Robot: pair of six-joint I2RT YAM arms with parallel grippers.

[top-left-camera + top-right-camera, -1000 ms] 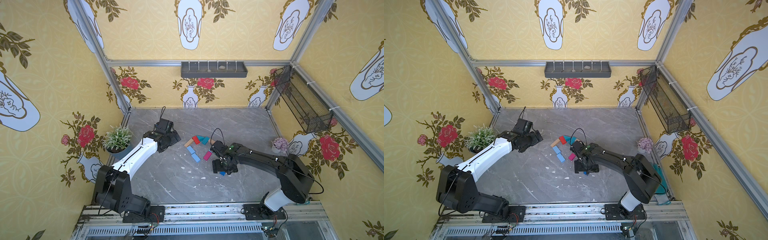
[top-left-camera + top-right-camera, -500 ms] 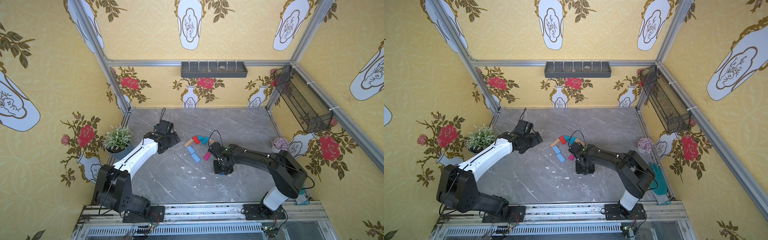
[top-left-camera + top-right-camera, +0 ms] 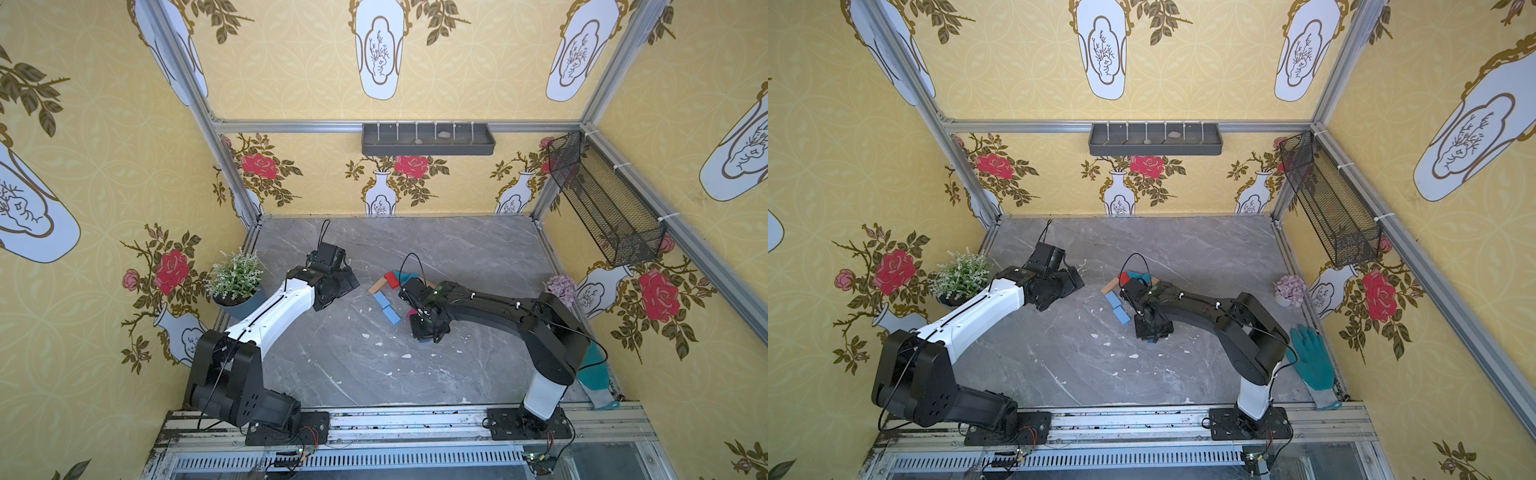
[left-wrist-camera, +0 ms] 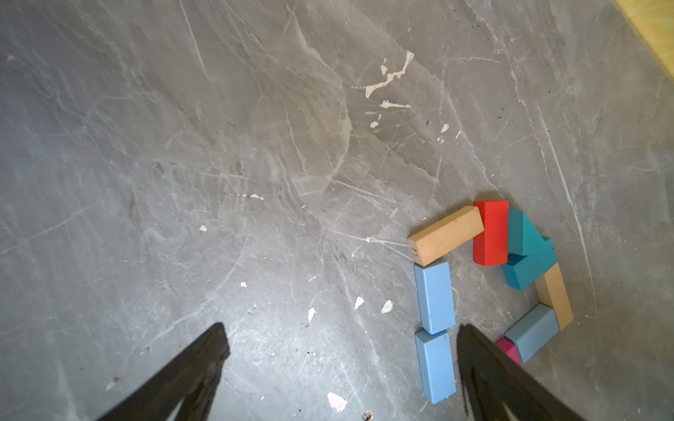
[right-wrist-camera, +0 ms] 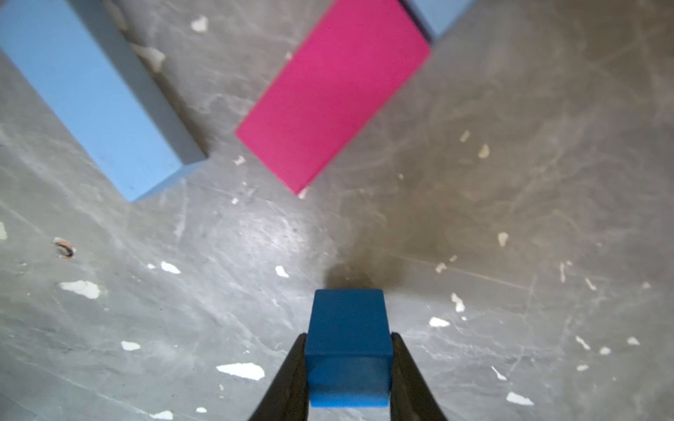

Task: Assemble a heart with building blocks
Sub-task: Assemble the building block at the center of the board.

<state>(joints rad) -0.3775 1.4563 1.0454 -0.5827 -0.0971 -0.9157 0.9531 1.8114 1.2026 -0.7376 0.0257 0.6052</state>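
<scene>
The heart is a partial outline of building blocks on the grey table: a tan block (image 4: 446, 235), a red one (image 4: 490, 233), teal pieces (image 4: 529, 251), a second tan block (image 4: 554, 295), a light blue block (image 4: 532, 335), a magenta block (image 4: 508, 350) and two light blue blocks (image 4: 434, 297) end to end. My right gripper (image 5: 348, 337) is shut on the small dark-blue cube (image 5: 348, 346), just short of the magenta block (image 5: 335, 91) and the light blue block (image 5: 91, 91). In a top view it (image 3: 428, 328) covers the outline's near end. My left gripper (image 4: 341, 328) is open and empty, left of the blocks.
A potted plant (image 3: 237, 278) stands at the table's left edge and a purple flower pot (image 3: 561, 286) at the right edge. A teal glove (image 3: 1310, 365) lies near the right arm's base. A wire basket (image 3: 602, 199) and a grey shelf (image 3: 428, 139) hang on the walls.
The right gripper has closed on the dark-blue cube and shifted a little left toward the blocks. The left arm has stayed where it was, open.
</scene>
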